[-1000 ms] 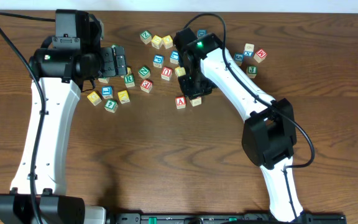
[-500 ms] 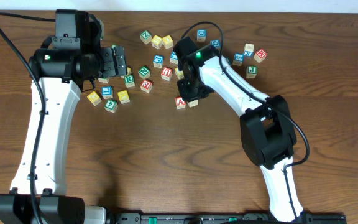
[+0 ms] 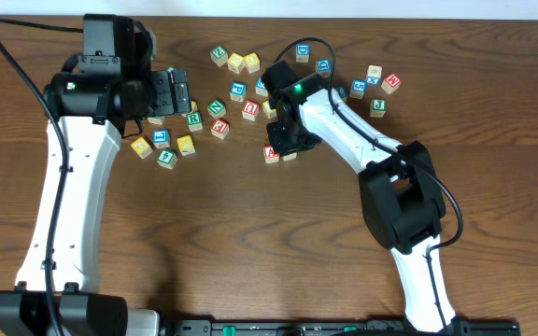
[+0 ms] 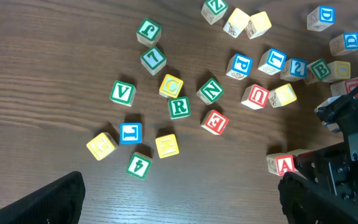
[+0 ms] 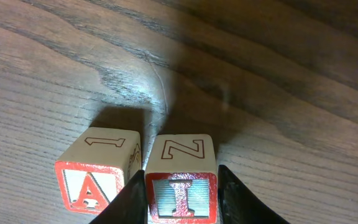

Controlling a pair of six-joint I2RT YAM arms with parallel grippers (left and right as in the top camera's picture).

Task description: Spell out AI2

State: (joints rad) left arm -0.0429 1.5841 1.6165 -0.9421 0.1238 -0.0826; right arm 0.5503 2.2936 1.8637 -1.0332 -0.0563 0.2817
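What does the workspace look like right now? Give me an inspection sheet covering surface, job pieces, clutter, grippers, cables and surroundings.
Surface: brown wooden table.
Job's things: A block and I block side by side on the table, A to the left in the overhead view; 2 block lies apart among the loose ones.
Clutter: other letter blocks scattered over the far half.
Grippers: right gripper closed on the I block; left gripper open, empty.
Cables: black cable along the left arm; second cable loops over the right arm.
Surroundings: pale strip beyond the far edge.
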